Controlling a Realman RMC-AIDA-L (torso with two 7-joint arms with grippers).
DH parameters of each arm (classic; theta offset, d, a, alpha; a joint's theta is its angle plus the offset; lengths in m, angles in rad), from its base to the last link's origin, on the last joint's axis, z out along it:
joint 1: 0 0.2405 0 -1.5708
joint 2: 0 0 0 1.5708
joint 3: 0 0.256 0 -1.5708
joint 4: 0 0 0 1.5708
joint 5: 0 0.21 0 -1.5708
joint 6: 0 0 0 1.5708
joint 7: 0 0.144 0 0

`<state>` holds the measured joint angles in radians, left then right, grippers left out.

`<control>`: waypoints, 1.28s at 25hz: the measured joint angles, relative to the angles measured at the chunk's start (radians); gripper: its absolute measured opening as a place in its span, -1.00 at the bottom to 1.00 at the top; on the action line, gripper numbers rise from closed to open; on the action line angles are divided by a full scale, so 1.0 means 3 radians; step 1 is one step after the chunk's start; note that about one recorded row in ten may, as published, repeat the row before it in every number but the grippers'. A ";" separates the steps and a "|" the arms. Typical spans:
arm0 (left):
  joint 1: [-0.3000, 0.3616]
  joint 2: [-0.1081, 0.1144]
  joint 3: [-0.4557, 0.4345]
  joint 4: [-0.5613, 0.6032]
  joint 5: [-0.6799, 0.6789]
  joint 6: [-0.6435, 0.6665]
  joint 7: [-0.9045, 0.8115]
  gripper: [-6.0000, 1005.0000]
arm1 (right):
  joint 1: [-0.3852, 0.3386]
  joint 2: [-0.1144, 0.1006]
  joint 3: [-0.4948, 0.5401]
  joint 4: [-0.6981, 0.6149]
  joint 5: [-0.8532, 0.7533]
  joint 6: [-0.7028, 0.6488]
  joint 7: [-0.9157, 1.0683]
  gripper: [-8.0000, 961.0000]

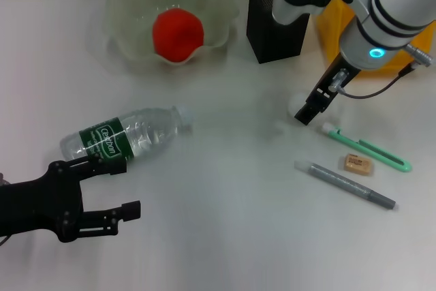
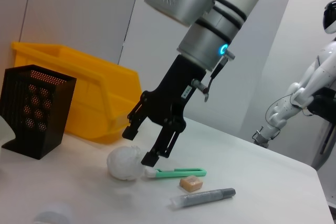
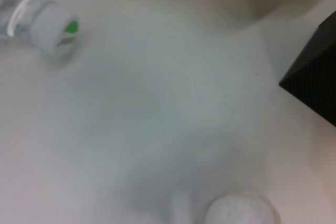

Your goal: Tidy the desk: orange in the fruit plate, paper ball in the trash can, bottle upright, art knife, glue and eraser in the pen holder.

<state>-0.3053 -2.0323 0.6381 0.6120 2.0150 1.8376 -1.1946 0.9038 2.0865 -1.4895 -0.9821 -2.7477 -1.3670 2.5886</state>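
The orange (image 1: 177, 35) lies in the fruit plate (image 1: 133, 5). The bottle (image 1: 126, 135) lies on its side on the desk (image 1: 225, 223); its cap (image 3: 55, 34) shows in the right wrist view. My left gripper (image 1: 125, 189) is open and empty just beside the bottle's label. My right gripper (image 1: 306, 112) is open just beside the paper ball (image 2: 125, 162), its fingers (image 2: 152, 156) not closed on it. The art knife (image 1: 368, 148), eraser (image 1: 358, 163) and glue (image 1: 347, 185) lie on the desk to the right. The pen holder (image 1: 276, 22) stands at the back.
The yellow trash can (image 2: 79, 98) stands to the right of the pen holder (image 2: 34, 111), largely hidden by my right arm in the head view. The art knife (image 2: 176, 172), eraser (image 2: 190, 183) and glue (image 2: 202, 197) lie close beside the paper ball (image 3: 241, 211).
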 joint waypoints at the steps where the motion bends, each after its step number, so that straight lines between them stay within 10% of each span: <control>1: 0.0000 0.0000 0.0000 0.0000 0.0001 0.0000 0.0000 0.72 | 0.0009 0.0001 -0.0006 0.0051 0.0001 0.0048 0.0002 0.69; 17: 0.0000 -0.0011 0.0000 0.0000 -0.0004 0.0004 0.0004 0.72 | 0.0035 0.0008 -0.0096 0.0231 0.0012 0.0199 0.0001 0.63; 18: 0.0000 -0.0011 0.0000 0.0000 -0.0010 0.0006 0.0004 0.72 | 0.0005 0.0004 -0.0081 0.0131 0.0012 0.0145 0.0001 0.19; 32: 0.0000 -0.0008 0.0001 0.0002 -0.0007 0.0003 0.0004 0.72 | -0.0327 -0.0019 0.0553 -0.1281 -0.0494 -0.1084 -0.0018 -0.03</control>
<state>-0.3053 -2.0347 0.6383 0.6125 2.0129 1.8386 -1.1933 0.8056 2.0807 -1.3235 -1.3663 -2.8959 -1.6920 2.5833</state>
